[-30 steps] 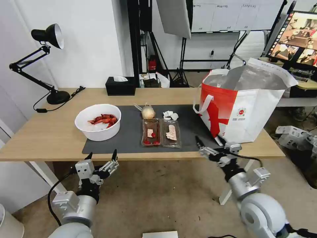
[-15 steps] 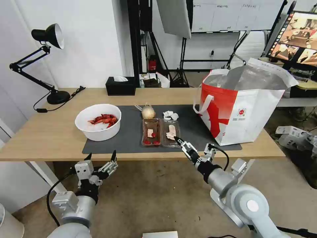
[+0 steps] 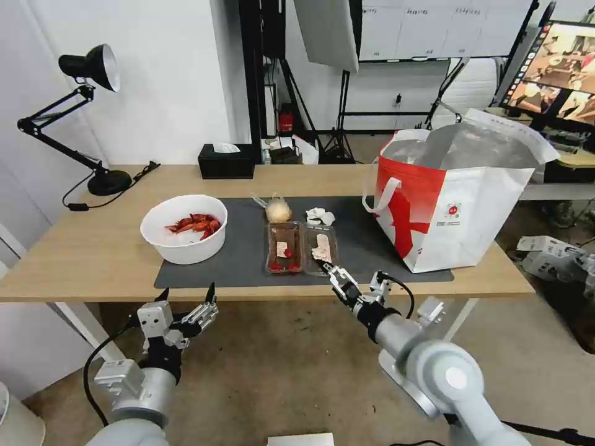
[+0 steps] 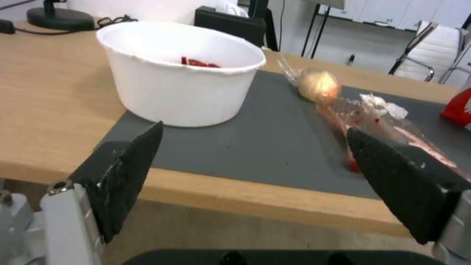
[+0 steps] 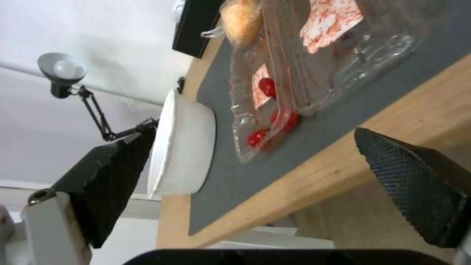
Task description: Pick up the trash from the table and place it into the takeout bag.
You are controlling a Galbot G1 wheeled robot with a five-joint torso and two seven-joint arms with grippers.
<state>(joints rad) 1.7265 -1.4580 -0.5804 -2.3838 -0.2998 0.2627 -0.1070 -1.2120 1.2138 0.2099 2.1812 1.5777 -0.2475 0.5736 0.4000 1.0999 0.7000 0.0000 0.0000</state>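
The right tool (image 3: 331,277), jaws spread, hovers at the tabletop (image 3: 93,254) front edge, at the tray's (image 3: 302,248) 6 o'clock. The knotted bag (image 3: 278,210) and tissue (image 3: 320,216) lie at the tray's 12, the bowl (image 3: 184,236) at its 9, the tote (image 3: 455,204) at its 3. The left tool (image 3: 189,297), spread, waits below the edge

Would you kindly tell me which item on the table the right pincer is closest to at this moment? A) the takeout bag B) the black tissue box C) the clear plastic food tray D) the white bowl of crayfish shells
C: the right pincer, open, sits at the near table edge right in front of the clear plastic food tray, well away from the other items.
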